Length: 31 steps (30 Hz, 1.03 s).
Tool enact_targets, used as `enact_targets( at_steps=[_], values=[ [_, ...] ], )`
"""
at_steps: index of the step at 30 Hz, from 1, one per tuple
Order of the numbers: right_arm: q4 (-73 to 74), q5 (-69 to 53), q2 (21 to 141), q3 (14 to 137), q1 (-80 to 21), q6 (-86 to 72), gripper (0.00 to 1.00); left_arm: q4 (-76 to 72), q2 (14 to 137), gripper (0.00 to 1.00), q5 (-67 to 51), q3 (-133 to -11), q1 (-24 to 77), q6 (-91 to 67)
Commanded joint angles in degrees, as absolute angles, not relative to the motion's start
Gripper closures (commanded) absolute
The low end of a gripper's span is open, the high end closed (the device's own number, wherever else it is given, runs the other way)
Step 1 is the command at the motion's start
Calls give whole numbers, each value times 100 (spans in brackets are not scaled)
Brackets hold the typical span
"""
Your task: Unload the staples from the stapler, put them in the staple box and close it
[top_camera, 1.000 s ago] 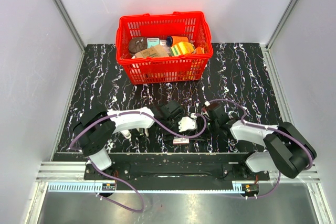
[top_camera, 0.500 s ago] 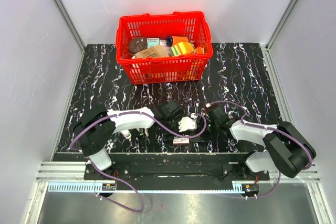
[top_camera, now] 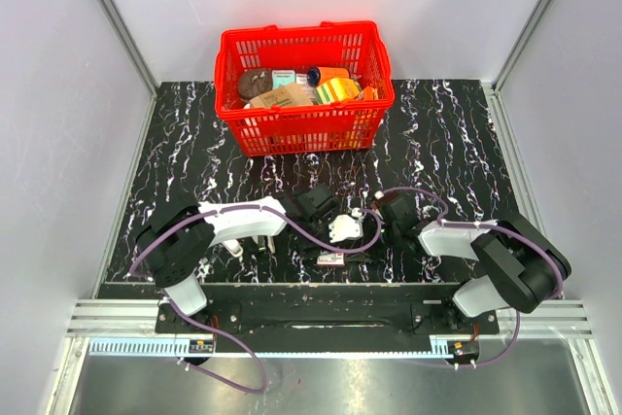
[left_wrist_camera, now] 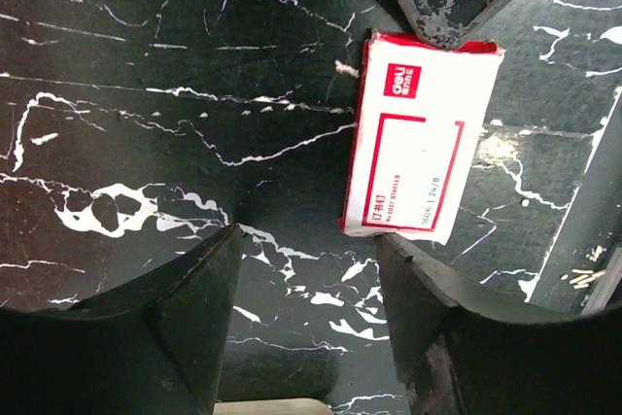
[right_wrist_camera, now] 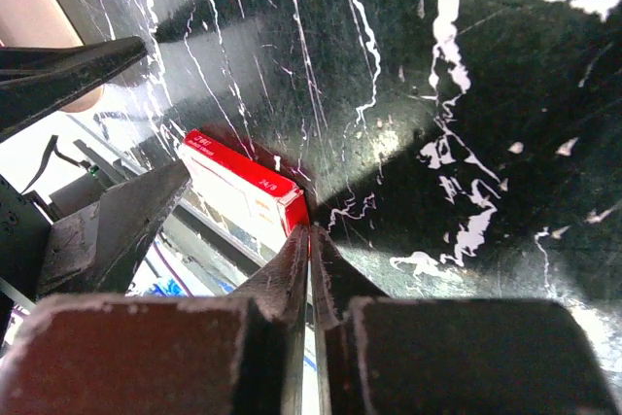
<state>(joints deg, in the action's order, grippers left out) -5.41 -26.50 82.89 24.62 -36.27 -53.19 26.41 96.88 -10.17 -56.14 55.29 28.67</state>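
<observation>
The off-white stapler (top_camera: 342, 230) lies on the black marble table by my left forearm. My left gripper (top_camera: 324, 238) is open and empty just above the table (left_wrist_camera: 146, 123). An off-white edge (left_wrist_camera: 272, 407) shows below its jaws; I cannot tell what it is. My right gripper (top_camera: 355, 245) is shut, its tip (right_wrist_camera: 309, 232) at the corner of the red-and-white box (right_wrist_camera: 243, 187). Nothing shows between its jaws. I see no staple strip; a few tiny pale slivers (left_wrist_camera: 583, 279) lie on the table.
The red-and-white box (left_wrist_camera: 423, 138) lies near the table's front edge (top_camera: 332, 259). A red basket (top_camera: 306, 123) full of items stands at the back centre. A small white piece (top_camera: 233, 248) lies by the left arm.
My right arm has swung a little to the left, bringing its gripper closer to the stapler and the box. The left arm has not moved.
</observation>
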Motion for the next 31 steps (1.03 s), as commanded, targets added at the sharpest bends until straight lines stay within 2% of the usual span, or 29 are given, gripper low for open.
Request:
enact_targets(
  at_steps=[1, 4, 6, 14, 15, 19, 26, 27, 31],
  values=[
    [-634, -2461, 8421, 2566, -3797, -5335, 91, 2496, 9888, 38, -738, -5678, 5555, 2883],
    [-37, -2155, 8105, 2671, -3788, -5116, 90, 2557, 9791, 38, -651, -5669, 5555, 2918],
    [709, -1830, 7867, 2838, -3779, -4870, 81, 2680, 9669, 37, -511, -5730, 5528, 2970],
    [2354, -818, 7059, 3734, -3691, -4017, 22, 3602, 8703, 31, -641, -6450, 4844, 2883],
    [2442, -756, 6953, 3840, -3674, -3938, 1, 3734, 8492, 31, -737, -6547, 4712, 2857],
    [2969, -256, 6619, 4376, -3639, -3666, 1, 4121, 7702, 27, -1019, -6837, 4211, 2830],
    [3393, -26, 6285, 5203, -3630, -3226, 1, 4025, 6453, 11, -1107, -6610, 2973, 2611],
    [3393, -26, 6249, 5264, -3630, -3217, 1, 4008, 6329, 1, -1099, -6548, 2823, 2549],
    [3472, -53, 6197, 5484, -3639, -3077, 1, 3947, 5898, 1, -1256, -6259, 2103, 2382]
  ],
)
